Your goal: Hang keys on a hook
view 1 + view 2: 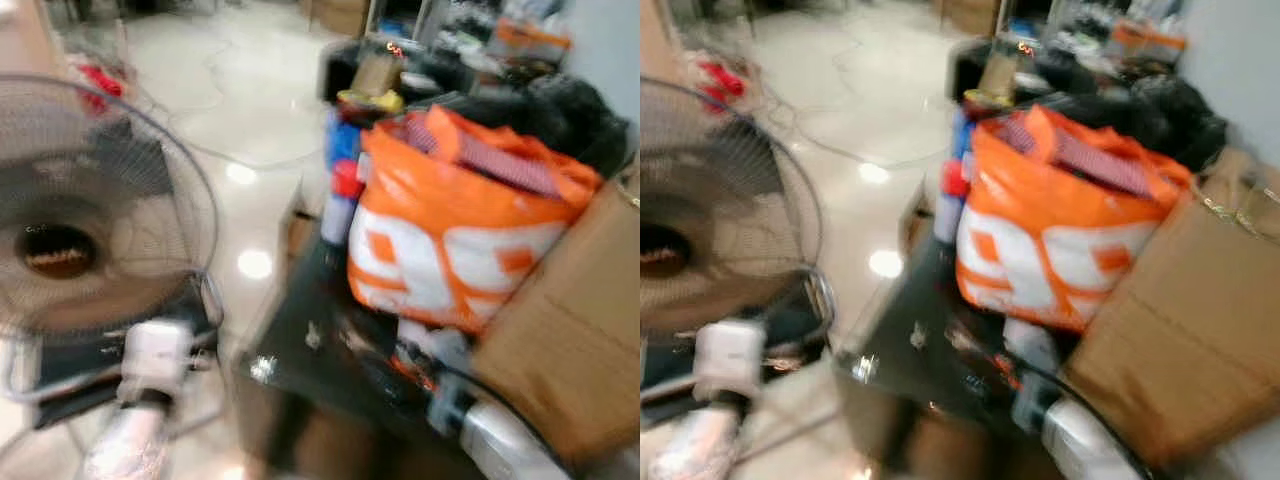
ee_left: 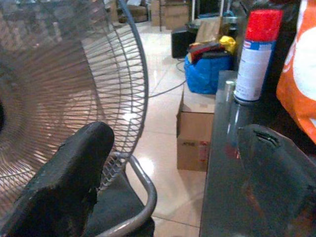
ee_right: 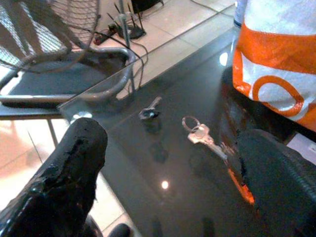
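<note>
Approach step: my right gripper [image 3: 168, 173], fingers spread w/ nothing between, hovers over the silver keys on a ring [image 3: 201, 136] lying on the dark glass tabletop [image 3: 163, 197]. Left gripper [image 2: 173, 173] also spread, idle. Next I need to descend & pinch the ring

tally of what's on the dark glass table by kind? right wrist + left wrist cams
Silver key on a ring: 1
Dark-headed key: 1
Red-capped spray can: 1
Orange and white bag: 1
Orange-and-black item: 1
White card: 1
Total: at least 6 on the dark glass table
</note>
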Controlling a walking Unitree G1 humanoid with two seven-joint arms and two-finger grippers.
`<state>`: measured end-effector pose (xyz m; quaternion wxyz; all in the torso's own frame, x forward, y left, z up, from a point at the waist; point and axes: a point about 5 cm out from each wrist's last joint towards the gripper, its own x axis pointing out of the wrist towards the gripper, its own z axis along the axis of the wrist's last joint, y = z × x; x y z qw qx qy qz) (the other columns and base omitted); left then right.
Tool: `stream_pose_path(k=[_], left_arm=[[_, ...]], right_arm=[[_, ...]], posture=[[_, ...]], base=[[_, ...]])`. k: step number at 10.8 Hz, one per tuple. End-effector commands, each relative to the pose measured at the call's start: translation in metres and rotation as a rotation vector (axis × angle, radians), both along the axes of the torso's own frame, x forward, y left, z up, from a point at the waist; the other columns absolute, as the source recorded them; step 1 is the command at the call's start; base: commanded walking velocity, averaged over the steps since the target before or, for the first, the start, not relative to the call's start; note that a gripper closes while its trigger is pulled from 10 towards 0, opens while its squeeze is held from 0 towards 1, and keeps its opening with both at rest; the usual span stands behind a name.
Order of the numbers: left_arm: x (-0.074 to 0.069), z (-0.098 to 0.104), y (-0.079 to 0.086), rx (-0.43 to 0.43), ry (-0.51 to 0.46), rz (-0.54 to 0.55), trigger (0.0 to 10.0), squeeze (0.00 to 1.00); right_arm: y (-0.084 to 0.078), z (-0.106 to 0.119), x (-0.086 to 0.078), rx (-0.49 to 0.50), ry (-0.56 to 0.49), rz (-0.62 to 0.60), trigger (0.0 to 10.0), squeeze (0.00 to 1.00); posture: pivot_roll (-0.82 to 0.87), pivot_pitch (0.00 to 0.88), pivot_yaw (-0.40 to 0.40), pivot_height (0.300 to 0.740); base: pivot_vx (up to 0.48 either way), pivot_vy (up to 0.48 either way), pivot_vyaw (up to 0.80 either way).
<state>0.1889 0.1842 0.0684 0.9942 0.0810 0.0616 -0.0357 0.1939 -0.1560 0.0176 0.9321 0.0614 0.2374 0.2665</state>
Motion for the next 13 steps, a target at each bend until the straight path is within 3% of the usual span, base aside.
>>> stream_pose_path(k=[1,7,11,13], left_arm=[[0.001,0.004,0.008,0.034,-0.01,0.014,10.0,0.0],[0.005,0.002,0.001,0.101,-0.01,-0.036,10.0,0.0],[0.004,0.005,0.004,0.102,-0.023,-0.013,10.0,0.0],[0.001,0.005,0.008,0.112,-0.017,0.005,10.0,0.0]], right_arm=[[0.004,0.005,0.007,-0.001,-0.024,-0.003,10.0,0.0],[-0.007,0.009,0.011,-0.08,-0.033,-0.029,10.0,0.0],[-0.005,0.013,0.01,-0.096,-0.054,-0.047,10.0,0.0],[0.004,0.022,0.022,-0.12,-0.082,-0.033,10.0,0.0]], posture=[[0.1,0.0,-0.078,0.74],[0.06,0.0,-0.091,0.74],[0.06,0.0,-0.089,0.74],[0.07,0.0,-0.101,0.74]], base=[[0.352,0.0,0.0],[0.042,0.0,0.0],[0.0,0.0,0.0],[0.0,0.0,0.0]])
